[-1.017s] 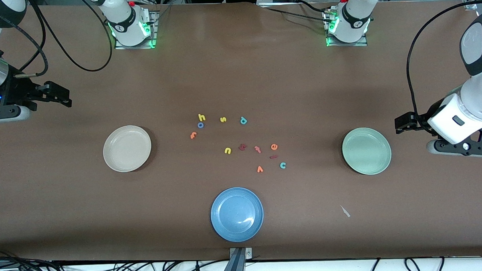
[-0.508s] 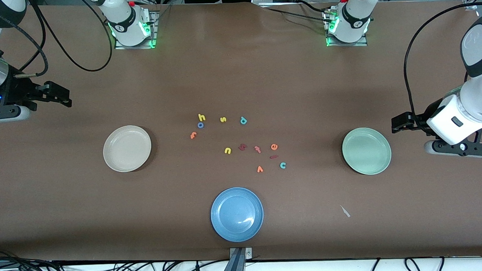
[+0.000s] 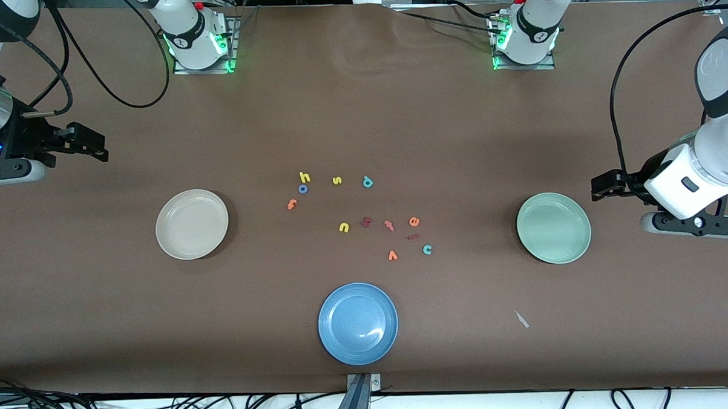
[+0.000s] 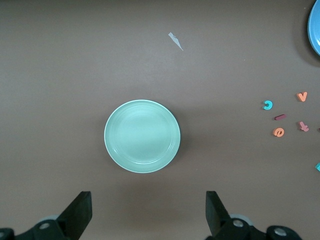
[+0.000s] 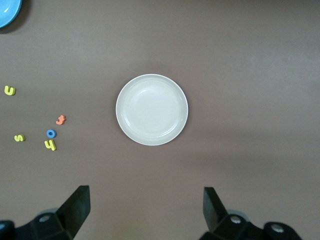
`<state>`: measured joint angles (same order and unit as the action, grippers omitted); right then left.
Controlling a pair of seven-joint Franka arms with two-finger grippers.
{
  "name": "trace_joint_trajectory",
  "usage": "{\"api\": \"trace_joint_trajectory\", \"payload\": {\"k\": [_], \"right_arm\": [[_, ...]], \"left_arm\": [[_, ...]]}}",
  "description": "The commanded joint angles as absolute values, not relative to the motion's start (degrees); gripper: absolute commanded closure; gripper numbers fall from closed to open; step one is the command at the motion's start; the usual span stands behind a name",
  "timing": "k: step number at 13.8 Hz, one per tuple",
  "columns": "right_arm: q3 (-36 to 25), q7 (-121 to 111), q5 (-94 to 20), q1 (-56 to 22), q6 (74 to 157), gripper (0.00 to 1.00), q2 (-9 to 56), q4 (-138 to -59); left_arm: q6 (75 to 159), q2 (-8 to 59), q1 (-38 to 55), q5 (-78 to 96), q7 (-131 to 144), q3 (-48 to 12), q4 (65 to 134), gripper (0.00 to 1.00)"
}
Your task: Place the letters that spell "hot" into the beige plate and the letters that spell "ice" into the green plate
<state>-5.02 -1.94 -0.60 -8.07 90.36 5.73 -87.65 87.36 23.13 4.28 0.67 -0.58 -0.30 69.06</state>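
- The letters are laid loose in the middle of the table (image 3: 397, 118), between the two target plates, so either arm can reach them.
- The yellow "h" (image 3: 305, 177), blue "o" (image 3: 303, 188) and orange "t" (image 3: 292, 203) are clustered toward the beige plate (image 3: 192, 224); that group is probably meant for the right arm.
- The orange "e" (image 3: 414, 221), dark red "i" (image 3: 413, 236) and teal "c" (image 3: 427, 249) are grouped toward the green plate (image 3: 554, 228), which suits the left arm.
- Both plates are seen empty; no letter has been sorted yet.
- The left gripper (image 3: 605, 186) is held above the table just beside the green plate, at the left arm's end, its jaws spread wide and empty.
- The right gripper (image 3: 89, 145) waits over bare table at the right arm's end, jaws likewise released and holding nothing.
- The blue plate (image 3: 358, 323), nearest the front camera, is shown whole only in the front view; each wrist view catches just its edge.
- The left wrist view centres the green plate (image 4: 142, 136) with "c", "i", "e" beside it, yet misses the "hot" letters; the right wrist view shows those and the beige plate (image 5: 152, 110).
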Motion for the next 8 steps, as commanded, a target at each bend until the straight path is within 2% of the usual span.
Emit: {"api": "trace_joint_trajectory", "payload": {"k": [1,8], "right_arm": [[-4.9,-1.1,-0.4,-8.1,89.2,0.0,6.2,-86.2],[-5.0,-1.1,-0.4,-7.8,89.2,0.0,6.2,-86.6]], "left_arm": [[87.1,22.6,4.0,1.8,-2.1,0.0,69.5,0.0],[87.0,22.6,3.9,2.0,-2.0,-0.1,69.5,0.0]]}}
